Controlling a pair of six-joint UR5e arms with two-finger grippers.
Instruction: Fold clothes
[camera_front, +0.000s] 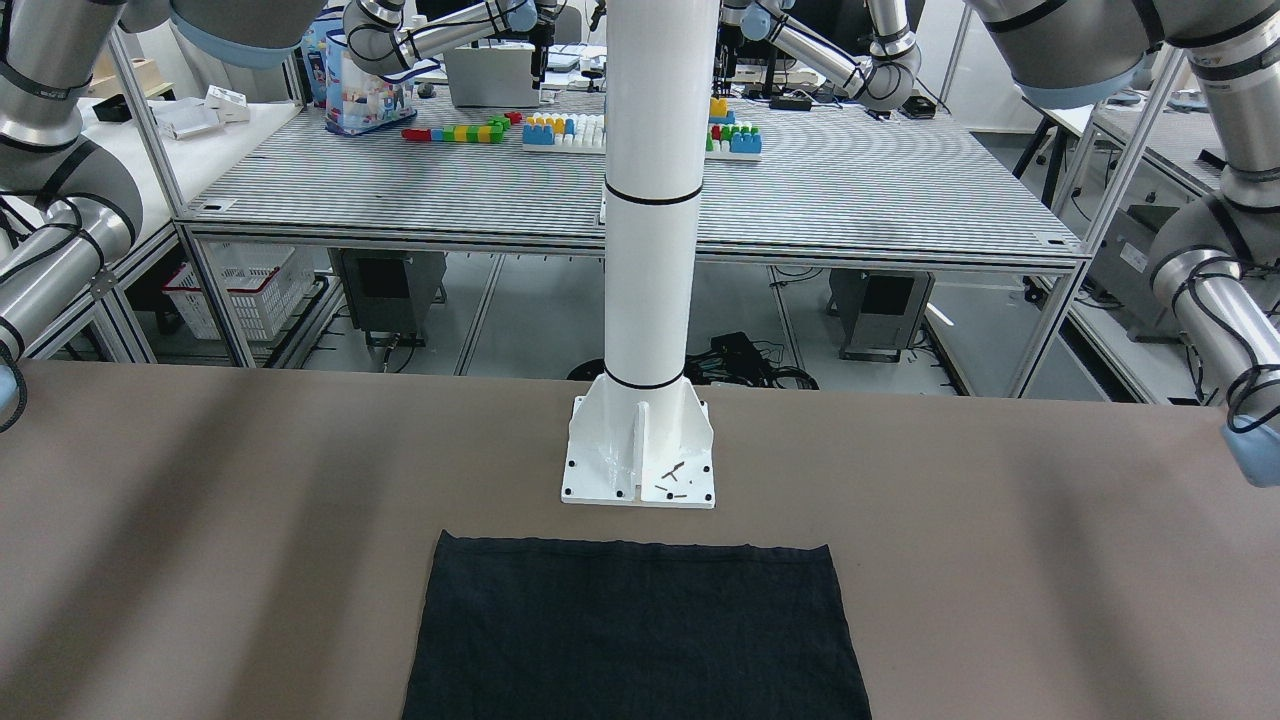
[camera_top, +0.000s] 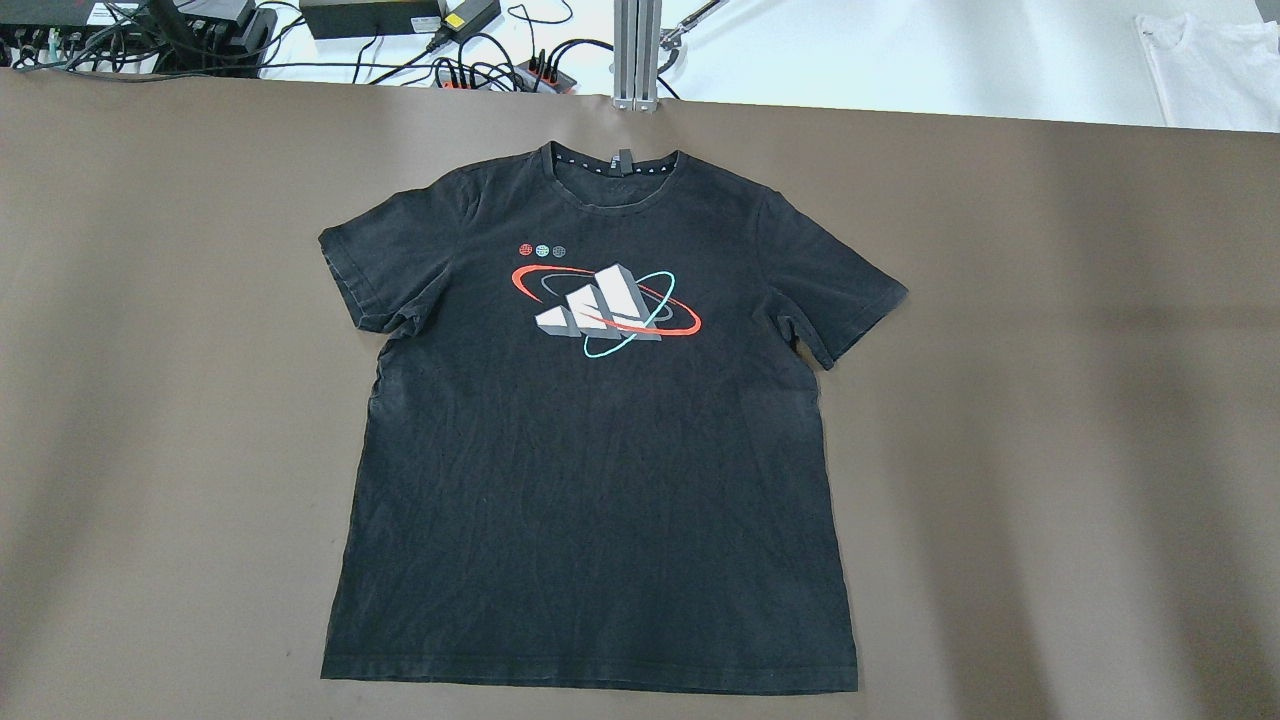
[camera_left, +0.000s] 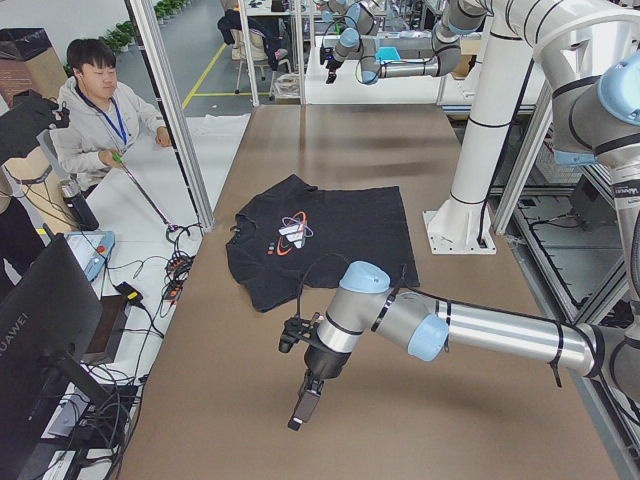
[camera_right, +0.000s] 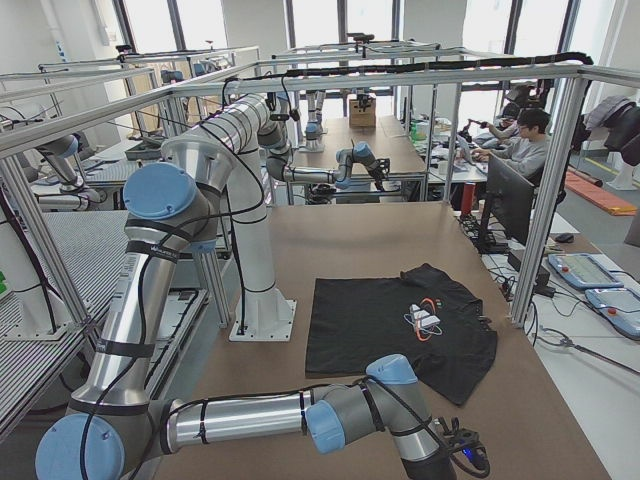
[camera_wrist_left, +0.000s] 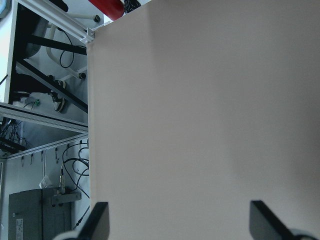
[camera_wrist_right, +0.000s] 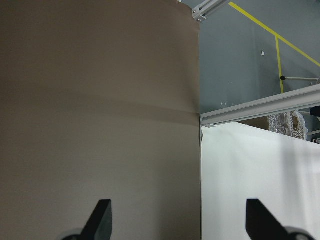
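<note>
A three-bar logo ringed by red and teal ovals is being shown on the chest of the black shirt, with no legible writing there, while "HUAWEI" is being read on the monitor at the lower left of the left side view. The shirt is being seen lying flat, front up, mid-frame in the overhead view on the brown table, collar toward the top edge. The left gripper and right gripper are being held with fingers spread wide, nothing gripped or touched.

Robotics lab, aluminium-framed workbenches, many robot arms
</note>
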